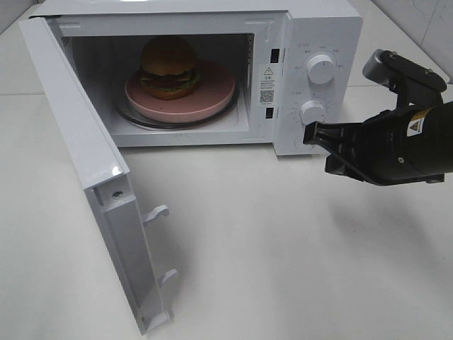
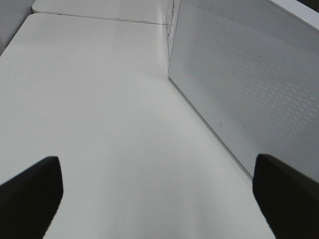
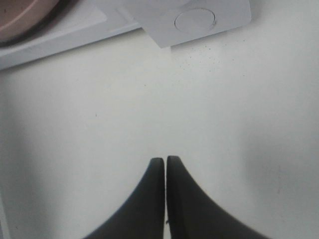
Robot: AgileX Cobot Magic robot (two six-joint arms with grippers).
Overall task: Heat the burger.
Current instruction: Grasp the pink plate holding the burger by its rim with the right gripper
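Note:
The burger [image 1: 168, 67] sits on a round pink plate [image 1: 212, 95] inside the white microwave [image 1: 311, 28], on its glass turntable. The microwave door [image 1: 85, 163] hangs wide open toward the front left. My right gripper [image 1: 308, 133] is shut and empty, its tip just in front of the lower knob [image 1: 312, 112] of the control panel. In the right wrist view the shut fingertips [image 3: 165, 162] hover over the table, with a knob [image 3: 195, 20] and the plate's edge [image 3: 20, 22] beyond. My left gripper [image 2: 154, 189] is open over bare table, beside the door's perforated panel [image 2: 249, 74].
The upper knob [image 1: 321, 69] sits above the lower one. Two latch hooks [image 1: 157, 211] stick out from the door's inner edge. A white tabletop [image 1: 283, 255] spreads in front of the microwave.

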